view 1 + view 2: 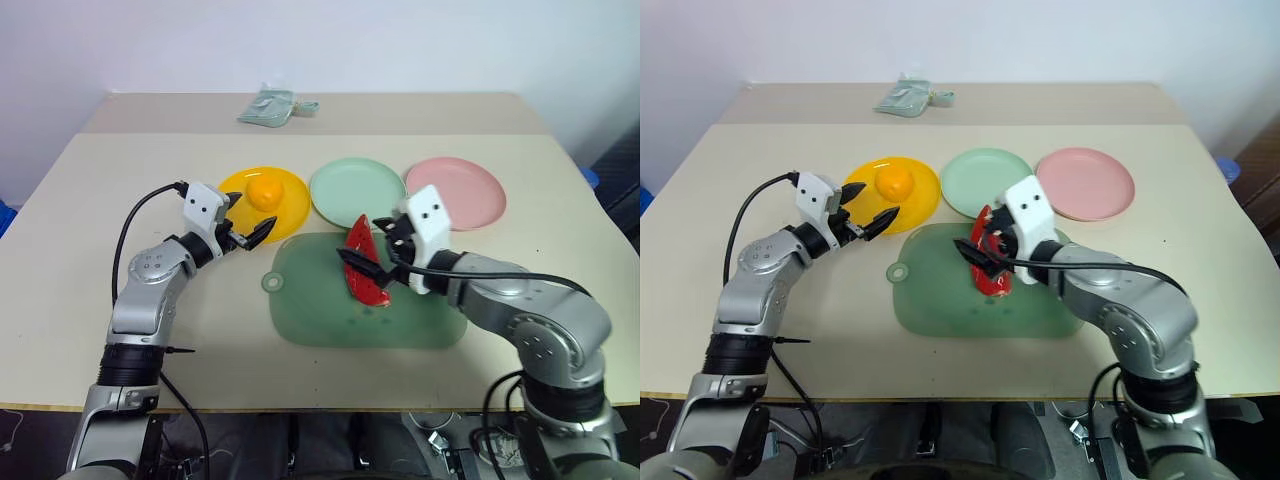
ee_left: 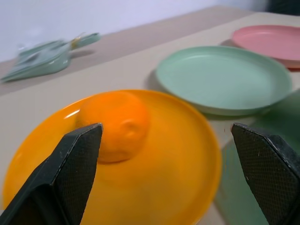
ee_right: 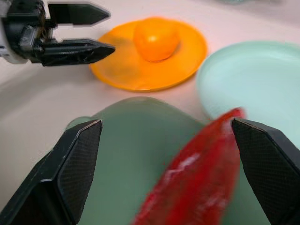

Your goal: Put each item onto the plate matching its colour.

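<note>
Left gripper (image 2: 164, 154) jaws wide apart, nothing between them. Orange fruit (image 2: 117, 125) sits on yellow plate (image 2: 183, 159) just ahead, nearer one jaw. Mint green plate (image 2: 225, 77) beyond, pink plate (image 2: 269, 41) farther. Pale pouch (image 2: 44, 58) far back on bench (image 2: 126, 63).

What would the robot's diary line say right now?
orange fruit: on yellow plate | left end effector: open, beside plate | right end effector: open, near watermelon wedge

Watermelon wedge (image 3: 201, 183) blurred in right wrist view, lower end cut off by frame edge; in head views partly hidden behind right gripper (image 1: 385, 255). Pink plate (image 2: 272, 41) cut off at edge in left wrist view. Pouch (image 1: 268, 106) at far table edge too small for detail. Orange fruit (image 2: 117, 124) soft, partly behind 1 finger (image 2: 70, 168).
</note>
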### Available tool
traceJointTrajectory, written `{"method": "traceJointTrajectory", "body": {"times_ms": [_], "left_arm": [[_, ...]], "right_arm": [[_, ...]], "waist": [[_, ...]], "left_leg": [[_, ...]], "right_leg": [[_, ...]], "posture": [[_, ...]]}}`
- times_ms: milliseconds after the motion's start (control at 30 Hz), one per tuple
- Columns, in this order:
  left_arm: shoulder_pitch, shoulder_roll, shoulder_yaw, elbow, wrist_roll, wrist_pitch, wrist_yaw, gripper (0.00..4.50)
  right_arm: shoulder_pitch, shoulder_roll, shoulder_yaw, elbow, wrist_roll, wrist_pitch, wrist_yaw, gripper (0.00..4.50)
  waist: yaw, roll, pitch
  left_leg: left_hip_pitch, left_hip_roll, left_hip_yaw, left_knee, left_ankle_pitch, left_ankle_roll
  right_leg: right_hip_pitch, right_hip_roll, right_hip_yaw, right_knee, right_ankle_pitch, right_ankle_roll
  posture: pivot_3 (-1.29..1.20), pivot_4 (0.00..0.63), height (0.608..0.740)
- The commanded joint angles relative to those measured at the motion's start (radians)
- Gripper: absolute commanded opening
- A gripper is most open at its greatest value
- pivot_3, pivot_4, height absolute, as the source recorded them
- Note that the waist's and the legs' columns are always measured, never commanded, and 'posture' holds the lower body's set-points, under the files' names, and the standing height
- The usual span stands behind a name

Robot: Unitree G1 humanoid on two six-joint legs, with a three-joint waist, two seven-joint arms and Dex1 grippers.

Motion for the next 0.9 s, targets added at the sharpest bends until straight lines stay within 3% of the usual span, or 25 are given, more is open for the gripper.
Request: {"method": "traceJointTrajectory", "body": {"times_ms": [33,267,533,633,767,900], "left_arm": [[0.023,0.016,0.005,-0.059,-0.006,-0.021,-0.018,4.47],[0.048,0.009,0.004,-0.087,-0.012,-0.013,-0.014,4.47],[0.047,0.007,-0.001,-0.083,-0.014,-0.015,-0.019,4.50],[0.046,0.008,0.001,-0.079,-0.014,-0.017,-0.020,4.50],[0.044,0.011,0.006,-0.075,-0.015,-0.020,-0.022,4.50],[0.044,0.006,0.010,-0.080,-0.023,-0.020,-0.026,4.50]], "right_arm": [[-0.040,0.010,0.035,0.007,-0.072,0.108,-0.082,4.50],[-0.037,0.033,0.047,-0.013,-0.129,0.243,-0.103,4.50],[-0.067,0.077,0.029,-0.036,-0.152,0.286,-0.069,0.73],[-0.095,0.058,0.037,-0.052,-0.149,0.288,-0.034,0.73],[-0.171,-0.034,0.010,-0.108,-0.095,0.189,0.115,0.73],[-0.254,-0.170,-0.051,0.070,-0.220,0.031,0.123,0.73]], "waist": [[0.000,0.000,0.000],[-0.012,0.000,0.000],[-0.015,0.000,0.000],[-0.012,0.000,0.000],[-0.013,0.000,0.000],[-0.013,0.000,0.000]], "left_leg": [[-0.001,0.000,0.000,0.000,0.000,0.000],[-0.006,0.000,0.000,0.001,0.000,0.000],[-0.007,-0.001,0.000,0.001,-0.001,0.002],[-0.007,-0.001,0.000,0.001,-0.001,0.002],[-0.007,-0.001,0.000,0.001,-0.001,0.002],[-0.008,-0.001,0.000,0.001,-0.002,0.003]], "right_leg": [[0.000,0.000,0.000,0.000,0.000,0.000],[-0.006,0.000,0.000,0.002,0.000,0.000],[-0.008,0.000,0.000,0.003,0.000,0.000],[-0.008,0.000,0.000,0.003,0.000,0.000],[-0.009,0.000,0.000,0.003,0.000,0.000],[-0.009,0.000,0.000,0.004,0.000,0.000]], "posture": [[0.00,0.150,0.740],[0.00,0.150,0.740],[0.00,0.150,0.740],[0.00,0.150,0.740],[0.00,0.150,0.740],[0.00,0.150,0.740]]}}
